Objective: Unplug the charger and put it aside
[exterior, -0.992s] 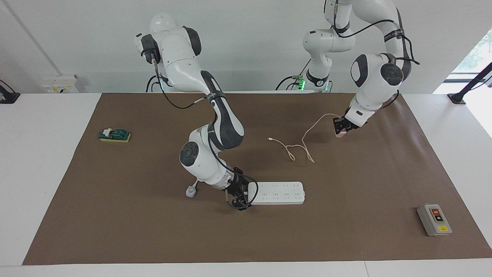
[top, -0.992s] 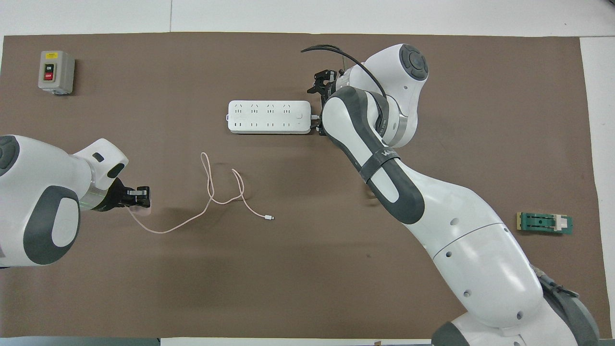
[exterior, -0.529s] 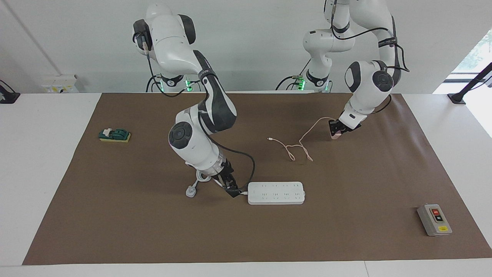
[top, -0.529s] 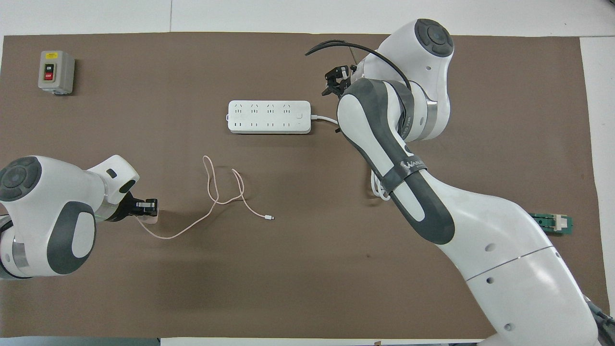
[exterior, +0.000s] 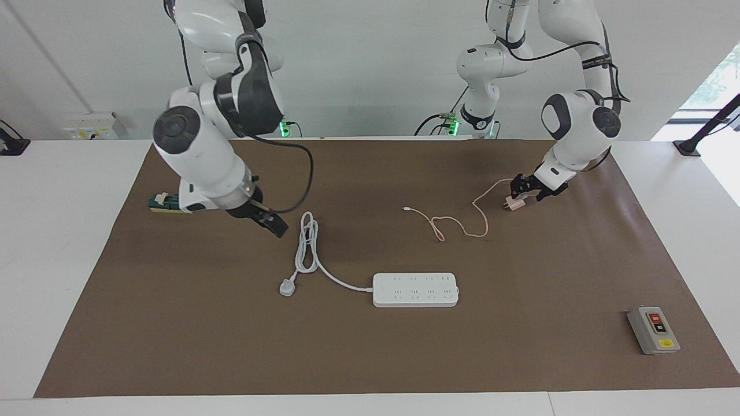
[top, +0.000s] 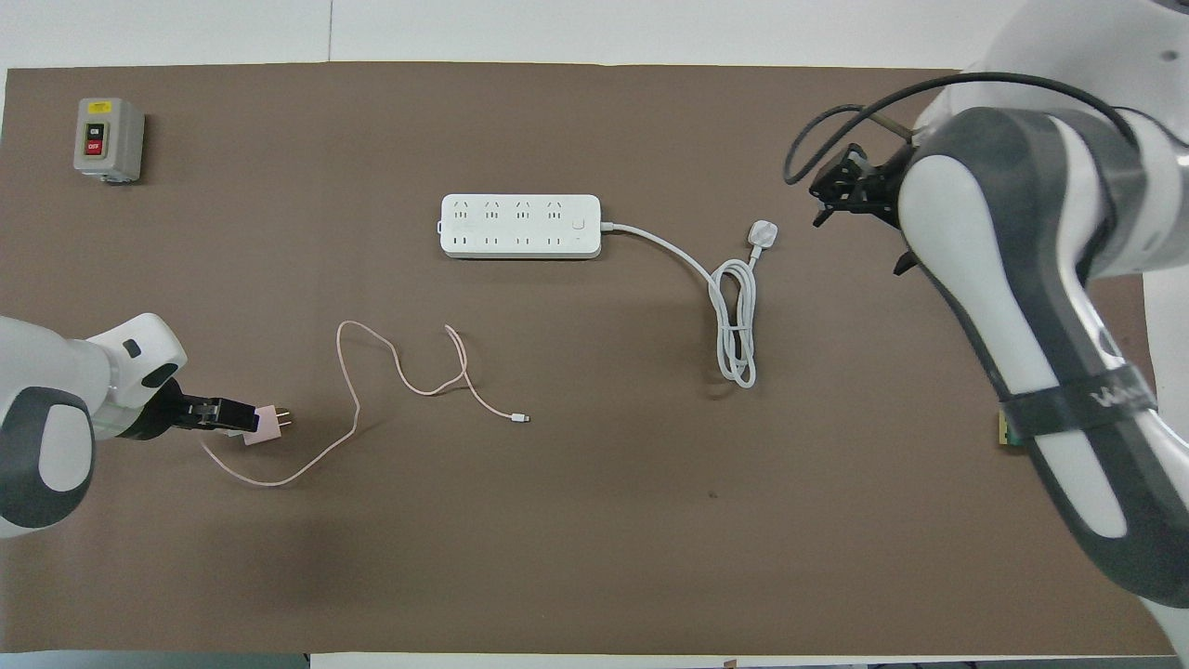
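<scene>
Across the brown mat (exterior: 231, 358) on the tabletop (exterior: 69, 260), two changes within the last second. No longer down at the end of the white power strip (exterior: 415, 289): swung up and away, with the right gripper (exterior: 276, 226) still moving quickly away over the mat. Leaves the strip's white cord (exterior: 306, 242) lying in plain sight and every socket bare.

Toward the left arm's end, lowered and let go. Hovers just over the charger (exterior: 513, 204) with the left gripper (exterior: 525, 192); fingers (top: 230, 415) appear parted, holding nothing, at most brushing the cube's back. Sits on the mat on its own, prongs pointing away from the gripper, nearer to the robots than the strip and well apart from it. Trails off in loose curls as the thin pink cable (exterior: 462, 228), ending at the tiny connector (exterior: 406, 208), also flat on the mat.

Judged from this: unplugged, set aside, task as good as finished; only the retreat left.
</scene>
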